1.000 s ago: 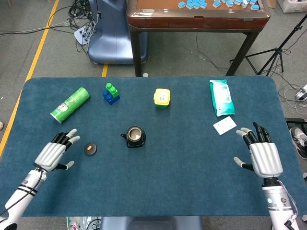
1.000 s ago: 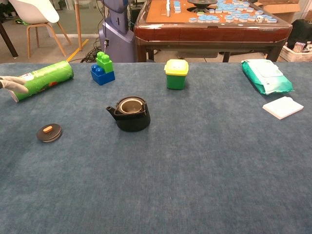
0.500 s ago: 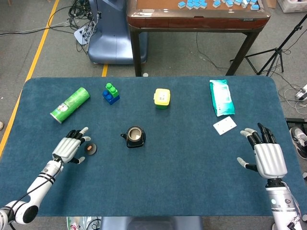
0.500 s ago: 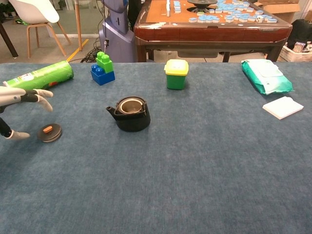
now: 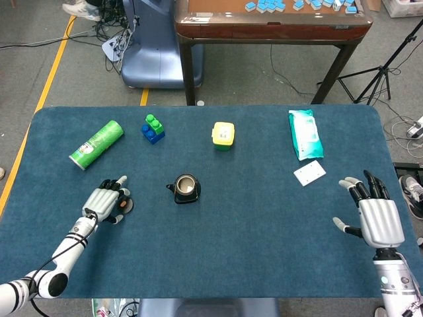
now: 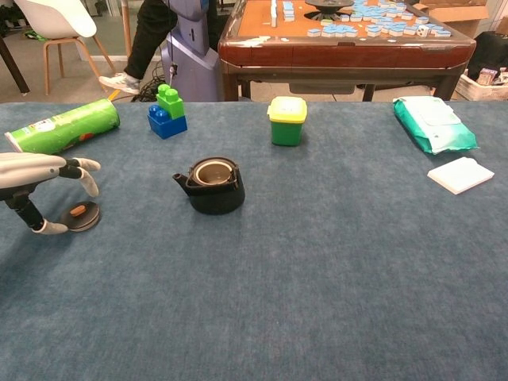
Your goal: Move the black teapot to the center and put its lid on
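Observation:
The black teapot [image 5: 186, 189] [image 6: 212, 186] stands lidless near the table's middle, spout pointing left. Its round black lid with an orange knob [image 6: 81, 215] [image 5: 124, 205] lies flat on the cloth to the teapot's left. My left hand [image 5: 105, 199] [image 6: 36, 181] hovers over the lid's left side with fingers spread and curved down around it, holding nothing. My right hand [image 5: 375, 214] stays open, fingers apart, near the table's right edge, far from the teapot; only the head view shows it.
A green can [image 5: 96, 144] lies at the back left. A blue and green block stack [image 5: 153, 129], a yellow-lidded green box [image 5: 223, 135], a teal wipes pack [image 5: 305, 133] and a white card [image 5: 309, 172] line the far side. A wooden table [image 5: 271, 20] stands behind.
My left hand has moved right and forward until it hangs over the lid. My right hand has drifted slightly back toward the right edge. A person has stepped into the background.

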### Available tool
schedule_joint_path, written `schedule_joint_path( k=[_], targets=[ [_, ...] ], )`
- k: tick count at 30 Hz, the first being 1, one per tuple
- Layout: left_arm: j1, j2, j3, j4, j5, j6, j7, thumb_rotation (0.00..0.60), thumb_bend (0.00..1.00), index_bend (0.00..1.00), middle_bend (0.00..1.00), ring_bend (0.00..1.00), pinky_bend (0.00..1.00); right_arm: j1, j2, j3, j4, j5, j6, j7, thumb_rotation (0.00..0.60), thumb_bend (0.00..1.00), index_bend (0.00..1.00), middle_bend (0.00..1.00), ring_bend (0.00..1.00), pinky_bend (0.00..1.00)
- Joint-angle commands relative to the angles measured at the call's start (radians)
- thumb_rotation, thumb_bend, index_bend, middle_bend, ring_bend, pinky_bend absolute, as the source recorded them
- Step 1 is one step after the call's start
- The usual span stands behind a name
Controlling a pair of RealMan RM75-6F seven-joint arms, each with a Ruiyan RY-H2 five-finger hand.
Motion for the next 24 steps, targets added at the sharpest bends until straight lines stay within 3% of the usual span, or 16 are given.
schedule_joint_path(
  k=[1, 24],
  targets=[
    [-0.009, -0.007, 0.005, 0.007, -0.018, -0.005, 0.008, 0.600, 0.25, 0.25, 0.00, 0.00, 0.00, -0.005, 0.002, 0.004, 0.002, -0.004, -0.002, 0.004, 0.600, 0.10, 0.25, 0.24, 0.04, 0.10],
    [-0.040, -0.028, 0.024, 0.024, -0.092, -0.002, 0.024, 0.600, 0.25, 0.26, 0.00, 0.00, 0.00, -0.044, 0.012, 0.037, 0.013, -0.020, -0.017, 0.036, 0.600, 0.10, 0.26, 0.24, 0.04, 0.10]
  ],
)
